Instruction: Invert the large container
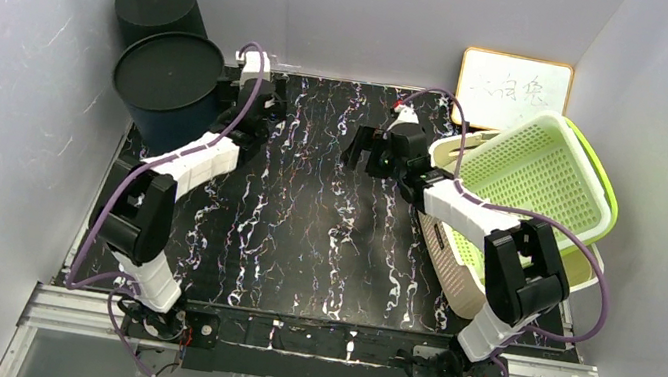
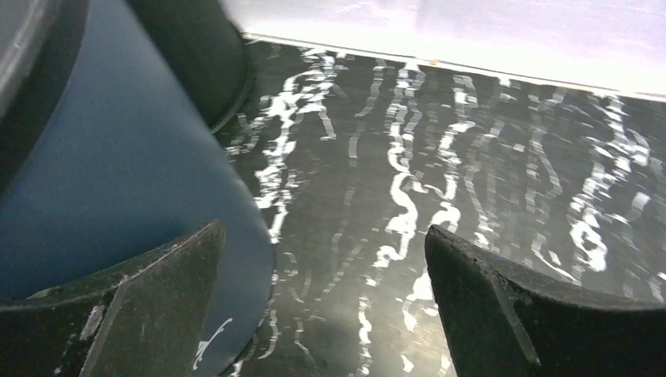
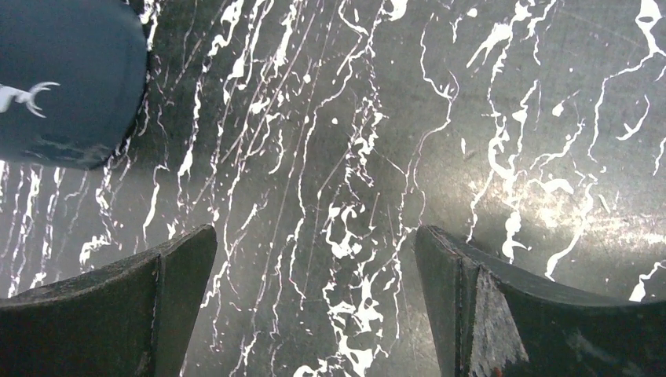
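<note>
Right gripper (image 3: 314, 243): jaws wide apart, nothing between, hovering over black marbled table (image 1: 302, 234), centre-rear. Left gripper (image 2: 323, 236): jaws spread, holding nothing, just beside large dark-blue bin (image 1: 167, 86). Bin stands at rear-left corner, flat closed face up. Smaller black bin (image 1: 158, 7) behind it. Green basket (image 1: 539, 176) tilted on beige basket (image 1: 455, 258), far right.

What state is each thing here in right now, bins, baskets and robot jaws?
large dark-blue container: closed face up, seemingly upside down.
smaller black container: behind it, closed face up.
green basket: tilted, lying on the cream basket.
left gripper: jaws open, empty, beside the large dark-blue container.
right gripper: jaws open, empty.
</note>
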